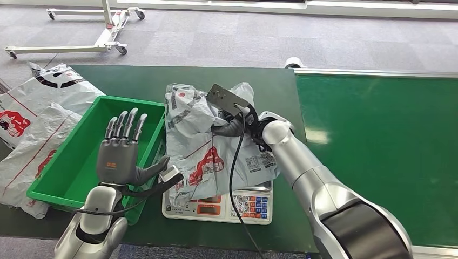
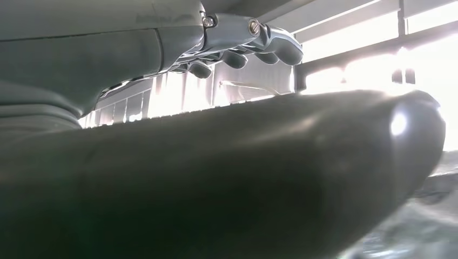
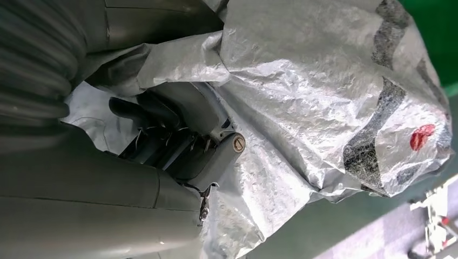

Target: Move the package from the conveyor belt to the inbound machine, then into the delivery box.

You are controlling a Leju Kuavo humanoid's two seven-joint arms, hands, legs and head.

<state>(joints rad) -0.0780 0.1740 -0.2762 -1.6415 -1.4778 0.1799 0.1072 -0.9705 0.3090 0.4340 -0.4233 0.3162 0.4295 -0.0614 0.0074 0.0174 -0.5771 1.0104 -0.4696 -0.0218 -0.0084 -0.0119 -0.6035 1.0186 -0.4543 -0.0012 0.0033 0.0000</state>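
You see right hand gripping package, package draped on scale. Left hand open, fingers spread, over green bin left of scale.

The package is a crinkled, silvery-grey plastic mailer bag with a soft sheen, printed in red and black; up close its film looks finely pebbled and creased. The green bin is smooth, hard plastic. The conveyor belt has a smooth green surface that catches a pale glare, edged by a bright metal rail. The weighing scale has a white plastic body. The right robot hand shows dark matt fingers; the arms are brushed silver metal.
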